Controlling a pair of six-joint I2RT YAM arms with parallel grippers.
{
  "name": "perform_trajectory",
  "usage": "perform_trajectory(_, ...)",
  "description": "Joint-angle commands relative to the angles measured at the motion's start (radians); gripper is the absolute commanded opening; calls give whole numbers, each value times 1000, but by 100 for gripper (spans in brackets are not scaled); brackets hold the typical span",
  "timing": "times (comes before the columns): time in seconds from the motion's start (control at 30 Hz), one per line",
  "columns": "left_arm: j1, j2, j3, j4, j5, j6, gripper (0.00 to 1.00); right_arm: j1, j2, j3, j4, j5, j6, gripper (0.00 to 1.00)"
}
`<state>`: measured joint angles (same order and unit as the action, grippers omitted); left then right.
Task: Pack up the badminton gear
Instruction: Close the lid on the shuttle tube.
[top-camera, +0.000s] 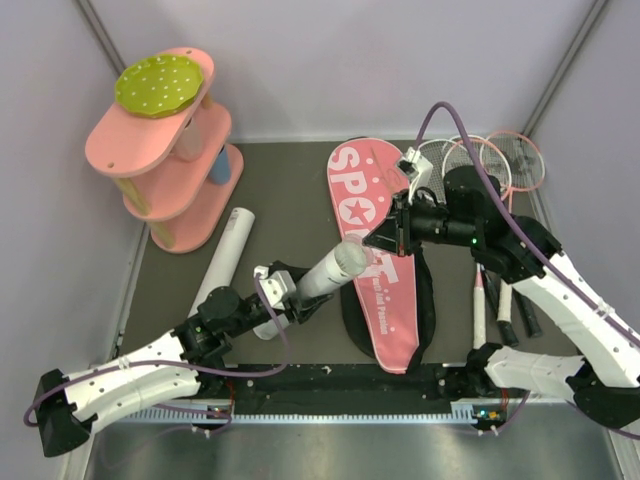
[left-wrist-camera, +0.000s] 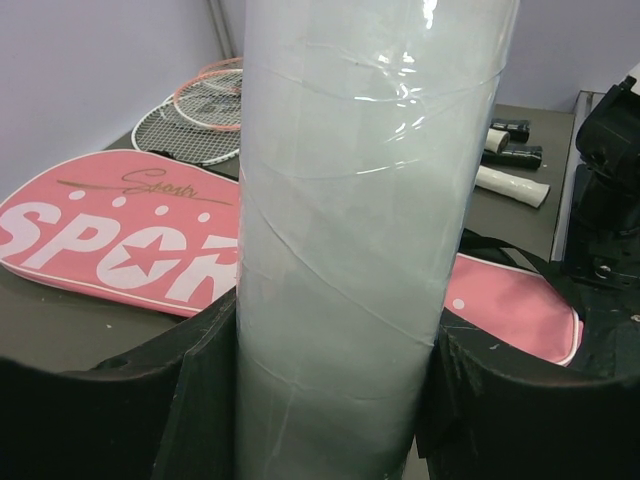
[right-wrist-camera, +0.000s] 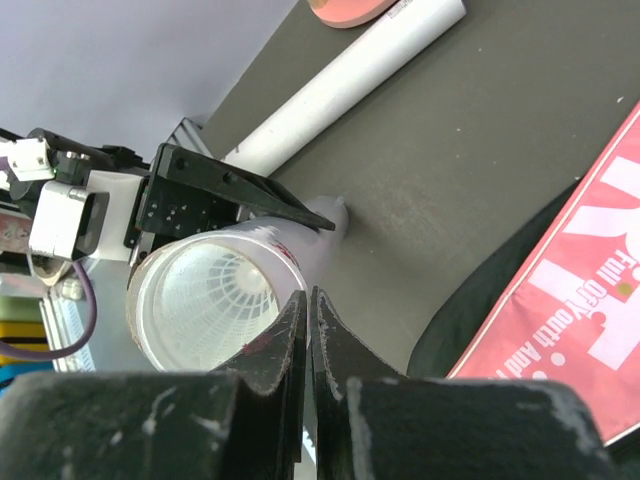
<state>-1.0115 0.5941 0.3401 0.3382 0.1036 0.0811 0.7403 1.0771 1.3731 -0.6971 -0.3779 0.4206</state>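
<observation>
Well, far to the left of the bag (top-camera: 372, 190) stands the shelf (top-camera: 160, 165), which we leave alone. Nearer the bag, also on its left, a spare tube (top-camera: 226, 252) lies flat, its long axis running roughly alongside the bag's.

Next comes our left gripper (top-camera: 292, 297), its fingers spread wide and clamped on the sides of the held tube (top-camera: 325, 275), near its middle. That tube is lifted and tilted. Its long axis points up and to the right, so its open mouth hangs just over the bag's left edge. In the right wrist view we see what looks like a shuttlecock (right-wrist-camera: 215, 300) seated inside the mouth.

Right at that mouth, above the bag, sits our right gripper (top-camera: 378, 238), fingers pressed together with nothing between them. The tips lie at the rim.

To the right of the bag the rackets (top-camera: 485, 160) lie fanned, heads far and handles near.

We judge the coming move turns on this line-up. The mouth faces the right fingers, so the right arm is nearer the opening and could press the contents down the axis while the left only steadies the tube. The tips need to be centred on that axis, or they may catch the rim.
</observation>
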Motion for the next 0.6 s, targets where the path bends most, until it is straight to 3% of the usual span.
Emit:
perform_trajectory(0.0, -4, 15, 28, 4, -37, -29, 16, 40, -5, 69, -56, 82, -49, 0)
perform_trajectory(0.57, -2, 30, 46, -8, -33, -30, 17, 165, 27, 109, -100, 323, -59, 0)
